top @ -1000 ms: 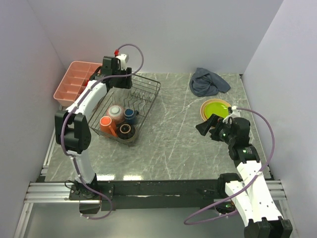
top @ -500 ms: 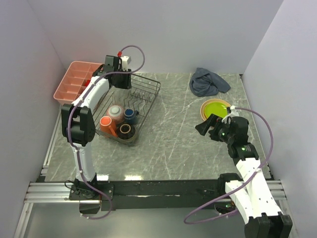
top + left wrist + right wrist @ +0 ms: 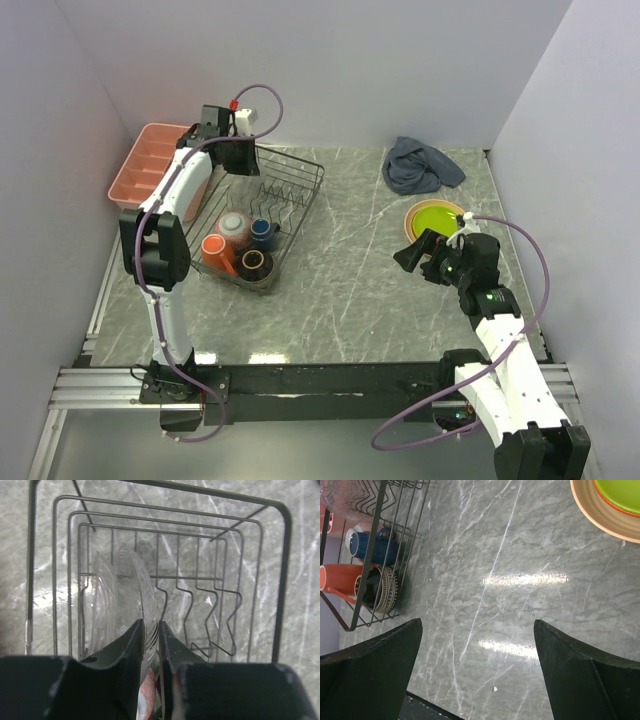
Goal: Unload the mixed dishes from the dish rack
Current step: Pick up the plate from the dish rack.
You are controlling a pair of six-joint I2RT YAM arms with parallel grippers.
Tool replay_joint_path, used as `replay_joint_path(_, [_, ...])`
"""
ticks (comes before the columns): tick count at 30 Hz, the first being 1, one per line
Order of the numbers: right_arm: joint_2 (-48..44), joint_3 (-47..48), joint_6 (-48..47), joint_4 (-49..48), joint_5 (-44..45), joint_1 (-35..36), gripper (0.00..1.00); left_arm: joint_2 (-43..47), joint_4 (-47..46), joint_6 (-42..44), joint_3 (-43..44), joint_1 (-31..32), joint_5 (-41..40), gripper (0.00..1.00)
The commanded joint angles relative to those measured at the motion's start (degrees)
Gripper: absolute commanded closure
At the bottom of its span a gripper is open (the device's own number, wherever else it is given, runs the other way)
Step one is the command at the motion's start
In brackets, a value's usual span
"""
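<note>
The black wire dish rack (image 3: 296, 190) holds an orange mug (image 3: 215, 250), a pinkish bowl (image 3: 233, 226), a dark blue cup (image 3: 263, 232) and a dark brown bowl (image 3: 255, 264). Two clear glass plates (image 3: 102, 600) stand upright in its prongs (image 3: 200, 605). My left gripper (image 3: 151, 625) reaches over the rack's far end, and its jaws pinch the rim of the right-hand clear plate (image 3: 136, 585). The lime green plate (image 3: 438, 216) lies on the tan plate (image 3: 412, 216) at the right. My right gripper (image 3: 412, 252) hangs wide open beside them, with nothing between its fingers.
A pink compartment tray (image 3: 150, 165) stands just left of the rack. A grey cloth (image 3: 420, 165) lies bunched at the back right. In the right wrist view, marble tabletop (image 3: 510, 580) stretches between the rack (image 3: 385, 510) and the stacked plates (image 3: 600, 510).
My left gripper has shifted a little toward the rack's back left and its jaws have narrowed onto the clear plate's rim. The right arm has barely moved.
</note>
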State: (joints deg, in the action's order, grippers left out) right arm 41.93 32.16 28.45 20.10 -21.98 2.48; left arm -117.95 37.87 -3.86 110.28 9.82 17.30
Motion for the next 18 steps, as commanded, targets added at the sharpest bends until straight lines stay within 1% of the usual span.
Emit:
replay_joint_path(1, [0.34, -0.26, 0.12, -2.78, -0.26, 0.24, 0.00, 0.44, 1.51, -0.89, 3.19, -0.68, 6.25, 0.81])
replay_joint_path(3, [0.34, -0.26, 0.20, -2.78, -0.26, 0.33, 0.00, 0.53, 2.29, -1.15, 3.54, -0.86, 7.65, 0.84])
replay_joint_path(7, [0.34, -0.26, 0.12, -2.70, -0.26, 0.33, 0.00, 1.58, 3.35, -1.24, 4.33, -1.47, 12.13, 0.84])
replay_joint_path(13, [0.69, -0.26, 0.56, -3.22, -0.70, 0.33, 0.00, 3.08, 4.67, -1.50, 5.12, -2.17, 16.27, 0.85])
replay_joint_path(18, [0.87, -0.43, 0.73, -3.57, -1.05, 0.33, 0.00, 4.04, 5.11, -3.26, 5.21, -3.67, 20.58, 0.87])
